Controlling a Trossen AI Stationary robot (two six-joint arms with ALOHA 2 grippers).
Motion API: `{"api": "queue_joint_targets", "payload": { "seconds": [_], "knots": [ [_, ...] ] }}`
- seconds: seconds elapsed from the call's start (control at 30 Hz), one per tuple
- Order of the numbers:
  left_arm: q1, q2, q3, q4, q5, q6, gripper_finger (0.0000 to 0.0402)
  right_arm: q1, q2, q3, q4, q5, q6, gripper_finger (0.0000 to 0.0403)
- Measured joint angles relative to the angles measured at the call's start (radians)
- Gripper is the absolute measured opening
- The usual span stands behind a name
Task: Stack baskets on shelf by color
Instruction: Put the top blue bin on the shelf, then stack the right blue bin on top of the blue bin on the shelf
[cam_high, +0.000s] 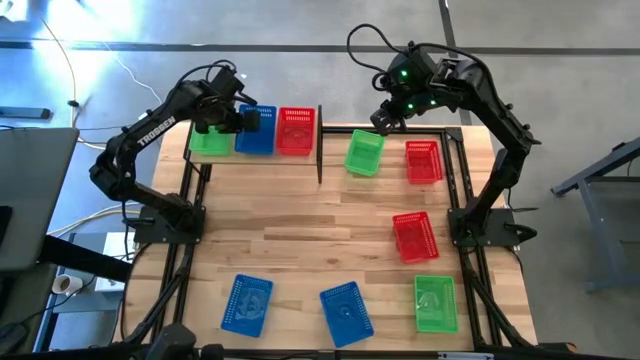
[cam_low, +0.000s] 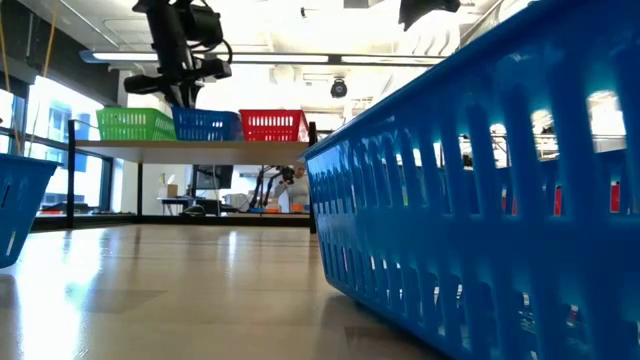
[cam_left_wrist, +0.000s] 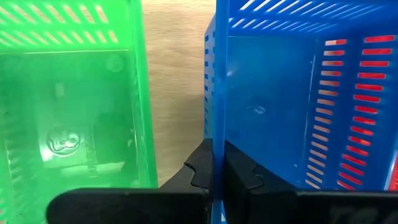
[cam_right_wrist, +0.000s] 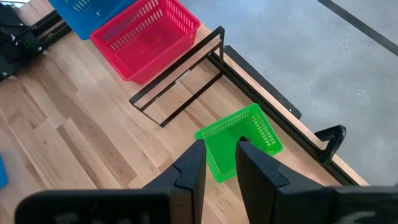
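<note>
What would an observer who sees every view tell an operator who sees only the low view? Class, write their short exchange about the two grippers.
Operator: The near blue basket blocks my right side. Where is the right gripper?
Observer: The right gripper is just past the red end of the shelf, part open and empty, high above a green basket.
Operator: I see the left arm above the shelf. Is it gripping?
Observer: Yes. The left gripper is shut on the side wall of the middle blue basket.
</note>
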Motion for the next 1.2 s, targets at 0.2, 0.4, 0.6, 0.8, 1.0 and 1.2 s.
{"api": "queue_joint_targets", "payload": {
  "seconds": [0.2, 0.4, 0.6, 0.8, 1.0, 1.2],
  "knots": [
    [0.0, 0.006, 0.0, -0.002, -0.014, -0.007, 0.0029, 0.0, 0.0, 0.0, -0.002, 0.0, 0.0, 0.0075],
    [0.0, 0.006, 0.0, -0.002, -0.015, -0.007, 0.0049, 0.0, 0.0, 0.0, -0.003, 0.0, -0.003, 0.0075],
    [0.0, 0.006, 0.0, -0.002, -0.039, 0.001, 0.0064, 0.0, 0.0, 0.0, -0.003, 0.0, -0.003, 0.0075],
    [0.0, 0.006, 0.0, -0.001, -0.049, 0.016, 0.0071, 0.0, 0.0, 0.0, -0.003, 0.0, -0.003, 0.0075],
    [0.0, 0.004, 0.009, -0.003, -0.044, 0.034, 0.0071, 0.0, 0.0, 0.0, -0.003, 0.0, 0.0, 0.0075],
    [0.0, 0.004, 0.109, -0.006, -0.04, 0.072, 0.0071, 0.0, 0.0, 0.0, -0.002, 0.0, 0.0, 0.0075]
  ]
}}
